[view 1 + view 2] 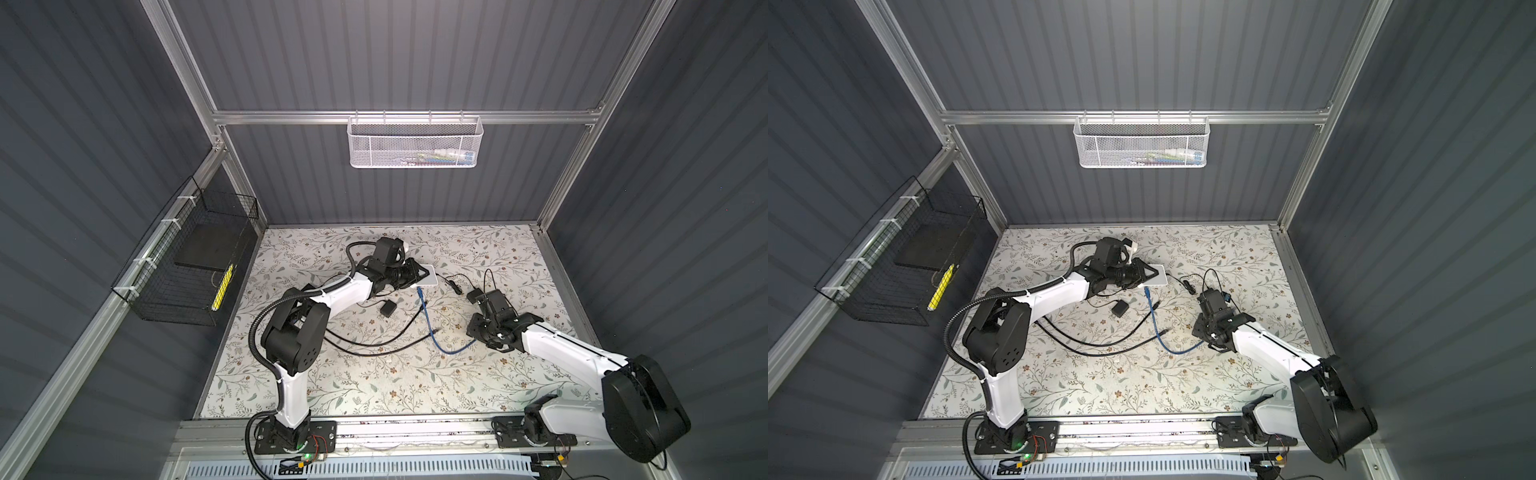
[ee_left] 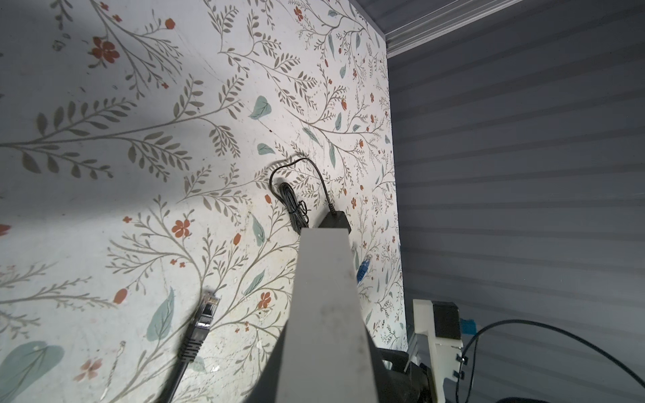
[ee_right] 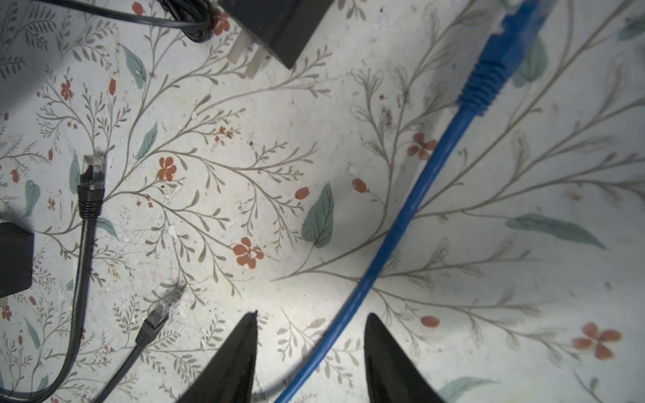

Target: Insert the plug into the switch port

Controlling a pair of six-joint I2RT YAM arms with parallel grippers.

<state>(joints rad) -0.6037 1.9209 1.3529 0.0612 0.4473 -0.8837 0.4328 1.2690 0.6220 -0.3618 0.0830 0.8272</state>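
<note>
In both top views my left gripper is shut on one end of the flat white switch, which juts out to the right. The left wrist view shows the switch running straight out from between the jaws. A blue cable curves across the mat. One end reaches the switch's near edge; I cannot tell whether it sits in a port. Its other blue plug lies ahead of my right gripper, also seen as a blue plug. That gripper is open, and the cable passes between its fingers untouched.
Two black network plugs and their black cables lie on the floral mat. A pronged power adapter with a bundled cord lies beyond the right gripper. A small black box lies below the switch. Wire baskets hang on the walls.
</note>
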